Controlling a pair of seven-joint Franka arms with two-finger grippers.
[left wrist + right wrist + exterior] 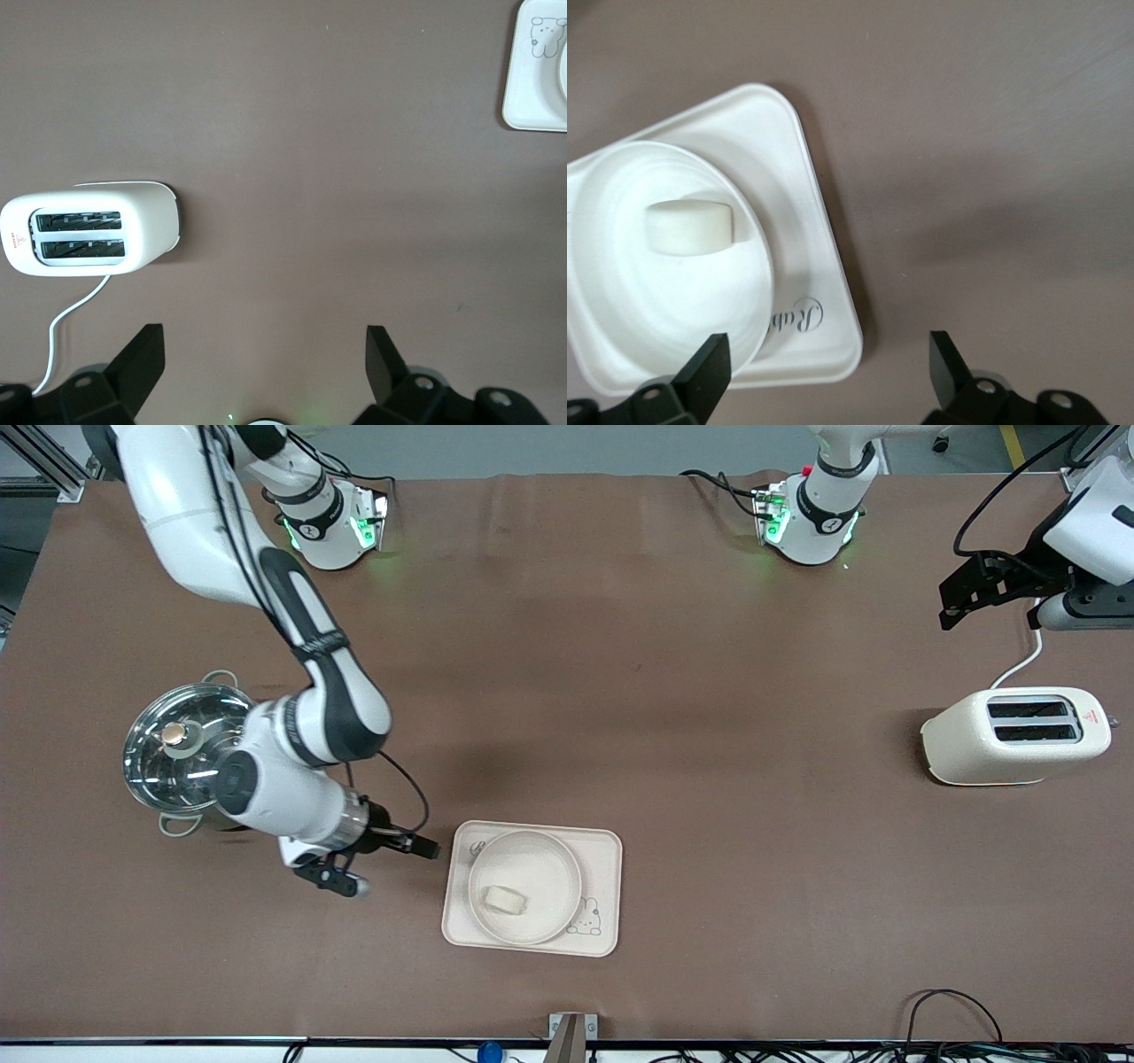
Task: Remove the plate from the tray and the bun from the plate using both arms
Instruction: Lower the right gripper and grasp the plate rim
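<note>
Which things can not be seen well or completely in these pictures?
- Pot, front view: the right arm covers its side toward the tray.
- Tray, left wrist view: cut off by the edge; only a corner shows.
- Plate, right wrist view: cut off by the edge. The bun lies on it.
- Toaster, front view: its small red mark cannot be read.

The brown table (620, 646) carries a cream tray (605, 850) nearest the front camera; a lidded steel pot (182, 744) toward the right arm's end; a white toaster (1014, 737) toward the left arm's end.
</note>
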